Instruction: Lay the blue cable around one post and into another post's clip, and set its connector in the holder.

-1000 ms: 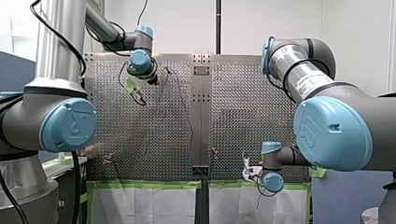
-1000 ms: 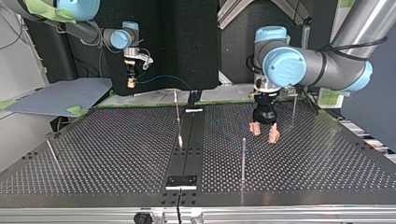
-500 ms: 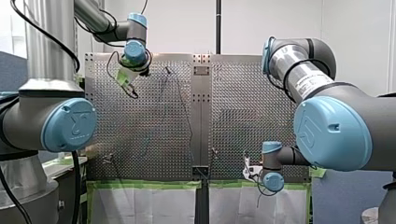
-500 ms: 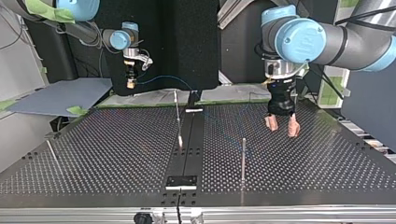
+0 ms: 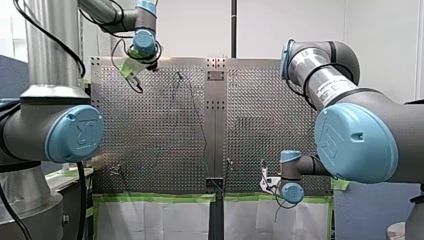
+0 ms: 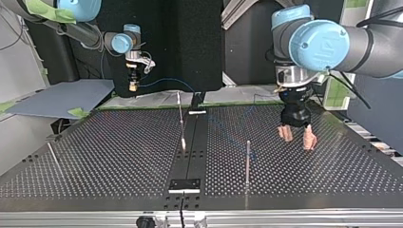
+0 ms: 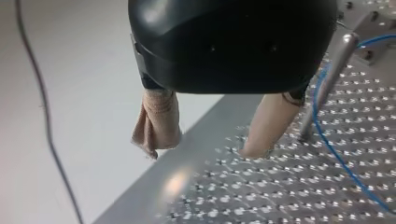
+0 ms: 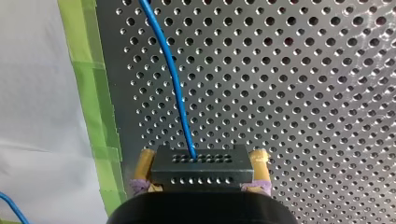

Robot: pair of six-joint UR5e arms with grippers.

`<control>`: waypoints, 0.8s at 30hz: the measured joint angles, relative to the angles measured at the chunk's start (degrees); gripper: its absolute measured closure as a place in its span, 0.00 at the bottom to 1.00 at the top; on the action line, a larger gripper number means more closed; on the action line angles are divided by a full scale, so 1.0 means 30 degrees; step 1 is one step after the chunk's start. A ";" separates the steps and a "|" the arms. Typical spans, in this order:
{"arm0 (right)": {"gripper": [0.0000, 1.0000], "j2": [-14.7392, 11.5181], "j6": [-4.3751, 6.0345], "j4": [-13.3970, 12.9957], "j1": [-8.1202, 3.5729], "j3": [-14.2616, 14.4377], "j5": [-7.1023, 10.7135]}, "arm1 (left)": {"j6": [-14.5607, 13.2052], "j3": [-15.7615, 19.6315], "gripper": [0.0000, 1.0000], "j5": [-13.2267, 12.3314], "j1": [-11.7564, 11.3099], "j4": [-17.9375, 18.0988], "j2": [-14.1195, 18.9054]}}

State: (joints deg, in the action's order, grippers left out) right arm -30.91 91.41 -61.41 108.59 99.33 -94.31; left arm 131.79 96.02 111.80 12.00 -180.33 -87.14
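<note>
Right tool (image 8: 201,159) grips the connector (image 8: 201,170), blue cable (image 8: 173,79) attached.

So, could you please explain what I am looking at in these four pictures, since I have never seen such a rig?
These are two robot arms at a perforated metal table. One picture looks from behind the arms, one from across the table facing them, and one from a camera on each wrist. Thin upright posts stand on the table, and a blue cable runs across it. My right gripper is shut on the cable's dark connector. My left gripper is open, its beige pads apart, holding nothing, near a post at the table's edge.
</note>
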 joint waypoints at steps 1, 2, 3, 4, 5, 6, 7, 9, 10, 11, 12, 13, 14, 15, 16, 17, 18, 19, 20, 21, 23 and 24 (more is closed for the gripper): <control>1.00 -0.0001 0.0000 0.0017 -0.0003 -0.0003 0.0000 | -0.0157 -0.0160 0.00 -0.0149 -0.0002 -0.0150 -0.0152; 1.00 0.0004 0.0005 0.0041 -0.0011 -0.0008 -0.0001 | -0.0328 -0.0330 0.00 -0.0310 -0.0007 -0.0319 -0.0317; 1.00 0.0007 0.0006 0.0061 -0.0014 -0.0009 -0.0002 | -0.0555 -0.0555 0.00 -0.0538 -0.0008 -0.0557 -0.0545; 1.00 0.0006 0.0006 0.0072 -0.0017 -0.0014 0.0001 | -0.0729 -0.0730 0.00 -0.0693 -0.0008 -0.0723 -0.0716; 1.00 0.0007 0.0006 0.0087 -0.0022 -0.0013 0.0000 | -0.0910 -0.0913 0.00 -0.0803 -0.0011 -0.0900 -0.0896; 1.00 0.0006 0.0008 0.0094 -0.0024 -0.0015 0.0000 | -0.1153 -0.1153 0.00 -0.0872 -0.0008 -0.1156 -0.1140; 1.00 0.0005 0.0005 0.0117 -0.0024 -0.0026 -0.0001 | -0.1329 -0.1330 0.00 -0.0866 0.0002 -0.1323 -0.1307; 1.00 0.0004 -0.0018 0.0248 -0.0027 -0.0061 0.0000 | -0.1710 -0.1709 0.00 -0.0723 0.0053 -0.1713 -0.1576; 1.00 0.0004 -0.0029 0.0315 -0.0027 -0.0073 0.0001 | -0.1851 -0.1853 0.00 -0.0633 0.0083 -0.1849 -0.1640; 1.00 0.0004 -0.0045 0.0394 -0.0026 -0.0083 0.0000 | -0.1991 -0.1994 0.00 -0.0529 0.0116 -0.1983 -0.1671; 1.00 0.0003 -0.0055 0.0438 -0.0024 -0.0089 -0.0001 | -0.2188 -0.2191 0.00 -0.0362 0.0163 -0.2186 -0.1649; 1.00 0.0003 -0.0063 0.0476 -0.0023 -0.0094 -0.0001 | -0.2338 -0.2338 0.00 -0.0228 0.0201 -0.2338 -0.1597; 1.00 0.0002 -0.0070 0.0512 -0.0020 -0.0096 -0.0001 | -0.2486 -0.2488 0.00 -0.0090 0.0236 -0.2481 -0.1521; 1.00 0.0001 -0.0076 0.0532 -0.0017 -0.0097 -0.0001 | -0.2697 -0.2701 0.00 0.0116 0.0278 -0.2688 -0.1378; 1.00 0.0001 -0.0084 0.0547 -0.0013 -0.0097 -0.0001 | -0.2855 -0.2856 0.00 0.0271 0.0307 -0.2854 -0.1251; 1.00 0.0001 -0.0094 0.0558 -0.0009 -0.0099 -0.0002 | -0.3008 -0.3009 0.00 0.0420 0.0333 -0.3007 -0.1119; 1.00 0.0004 -0.0098 0.0564 -0.0003 -0.0099 -0.0001 | -0.3212 -0.3214 0.00 0.0599 0.0358 -0.3202 -0.0936; 1.00 0.0006 -0.0101 0.0567 0.0006 -0.0100 0.0000 | -0.3356 -0.3358 0.00 0.0685 0.0377 -0.3350 -0.0802; 1.00 0.0006 -0.0105 0.0569 0.0014 -0.0106 -0.0001 | -0.3497 -0.3498 0.00 0.0711 0.0395 -0.3499 -0.0694; 1.00 0.0005 -0.0106 0.0572 0.0018 -0.0114 -0.0001 | -0.3690 -0.3692 0.00 0.0671 0.0420 -0.3686 -0.0593; 1.00 0.0012 -0.0110 0.0574 0.0021 -0.0125 0.0000 | -0.3976 -0.3978 0.00 0.0516 0.0452 -0.3971 -0.0505; 1.00 0.0017 -0.0110 0.0575 0.0015 -0.0123 0.0003 | -0.4168 -0.4168 0.00 0.0377 0.0466 -0.4169 -0.0476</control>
State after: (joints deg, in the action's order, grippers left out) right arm -30.86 91.08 -59.69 108.64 98.96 -94.30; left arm 119.29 83.51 112.93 13.40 -192.84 -88.56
